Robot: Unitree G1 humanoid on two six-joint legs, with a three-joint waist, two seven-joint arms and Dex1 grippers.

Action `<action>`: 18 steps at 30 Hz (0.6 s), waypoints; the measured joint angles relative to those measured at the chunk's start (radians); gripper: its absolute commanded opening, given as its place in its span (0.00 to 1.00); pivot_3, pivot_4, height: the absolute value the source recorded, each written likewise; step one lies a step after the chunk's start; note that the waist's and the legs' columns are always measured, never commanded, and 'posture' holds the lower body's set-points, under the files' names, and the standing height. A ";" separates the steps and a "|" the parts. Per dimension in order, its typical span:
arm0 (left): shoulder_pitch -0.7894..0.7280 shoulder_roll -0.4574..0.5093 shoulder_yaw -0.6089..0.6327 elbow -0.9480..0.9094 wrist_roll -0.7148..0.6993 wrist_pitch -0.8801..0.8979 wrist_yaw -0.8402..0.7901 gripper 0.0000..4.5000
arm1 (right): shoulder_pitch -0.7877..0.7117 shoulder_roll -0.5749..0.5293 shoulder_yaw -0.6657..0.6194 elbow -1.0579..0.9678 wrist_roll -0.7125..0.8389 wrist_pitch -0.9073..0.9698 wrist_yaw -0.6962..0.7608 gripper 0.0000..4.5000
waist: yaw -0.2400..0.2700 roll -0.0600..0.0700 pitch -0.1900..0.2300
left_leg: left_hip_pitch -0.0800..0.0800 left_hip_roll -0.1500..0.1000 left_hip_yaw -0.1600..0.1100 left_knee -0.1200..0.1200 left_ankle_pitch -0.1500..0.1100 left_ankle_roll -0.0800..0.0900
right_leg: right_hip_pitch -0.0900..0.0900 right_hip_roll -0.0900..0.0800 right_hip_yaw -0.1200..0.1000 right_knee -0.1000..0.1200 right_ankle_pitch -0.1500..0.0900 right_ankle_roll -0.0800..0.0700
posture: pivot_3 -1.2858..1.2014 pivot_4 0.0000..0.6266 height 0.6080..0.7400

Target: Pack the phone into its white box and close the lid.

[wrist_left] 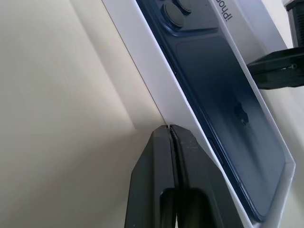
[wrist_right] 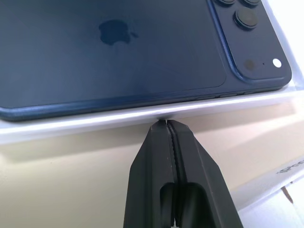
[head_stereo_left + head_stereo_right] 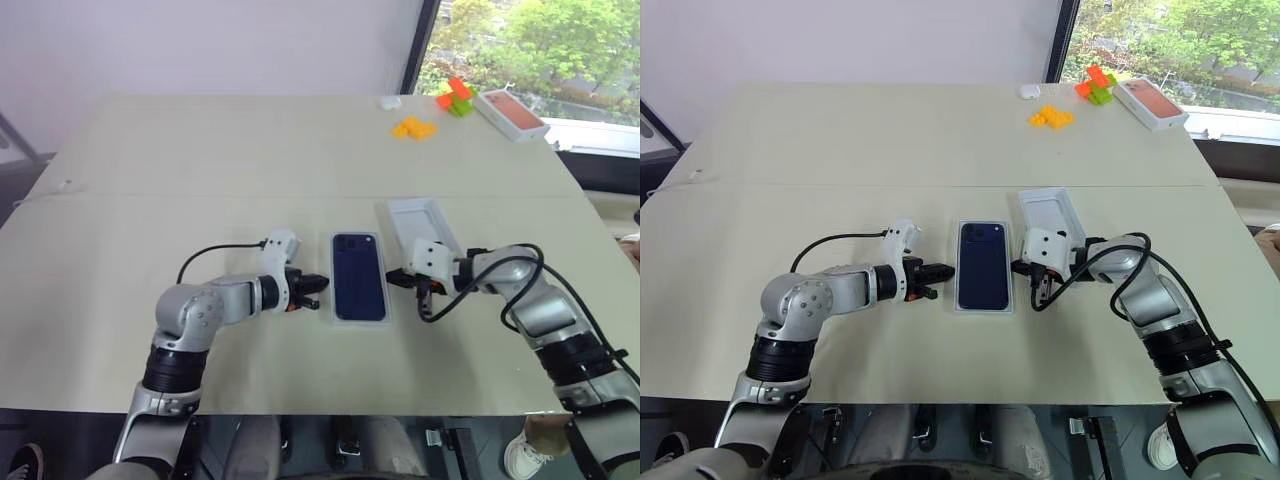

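Phone: lying back-up in the white box at mid-counter, camera cluster at the far end; glossy and likely slippery, stiff, best not pinched on its faces.
White box: sitting flat on the counter, its low walls framing the phone on all sides; light cardboard, likely to slide under a sideways push.
Left pincer: resting just beside the box's left wall, fingers pressed together in the wrist view, holding nothing.
Right pincer: standing at the box's right wall, fingers likewise together and empty, tips at the wall's edge.
Lid: lying white inner face up just beyond and to the right of the box, partly behind the right wrist; judged light and stiff, best taken by a long edge and turned over before seating.
Surroundings: box with an orange-pink top, orange and green blocks, yellow pieces and a small white object are sitting well apart at the far right.
Obstruction: nothing is lying between lid and box; the right arm's cable is looping near the lid.
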 measured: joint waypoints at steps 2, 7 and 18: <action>0.000 -0.002 0.023 -0.006 -0.007 0.001 -0.004 0.52 | -0.009 -0.003 -0.017 0.010 0.011 0.022 0.004 0.42 | -0.001 0.000 0.000 | 0.000 0.000 0.000 0.000 0.000 0.000 | 0.000 0.000 0.000 0.000 0.000 0.000 | 0.52 0.24 0.98; -0.018 0.006 0.057 -0.031 -0.022 0.021 -0.007 1.00 | -0.040 -0.030 -0.037 0.000 0.034 0.054 0.038 0.99 | -0.003 0.000 0.000 | 0.000 0.000 0.000 -0.001 0.000 0.000 | -0.001 0.000 0.000 0.000 0.000 0.000 | 0.52 0.24 0.98; -0.035 0.111 0.143 -0.110 -0.074 0.074 -0.060 1.00 | -0.171 -0.075 -0.061 -0.006 0.046 0.168 0.014 0.99 | -0.002 0.000 0.001 | 0.000 0.000 0.000 -0.001 0.000 0.000 | -0.001 0.000 0.000 0.000 0.000 0.000 | 0.52 0.24 0.98</action>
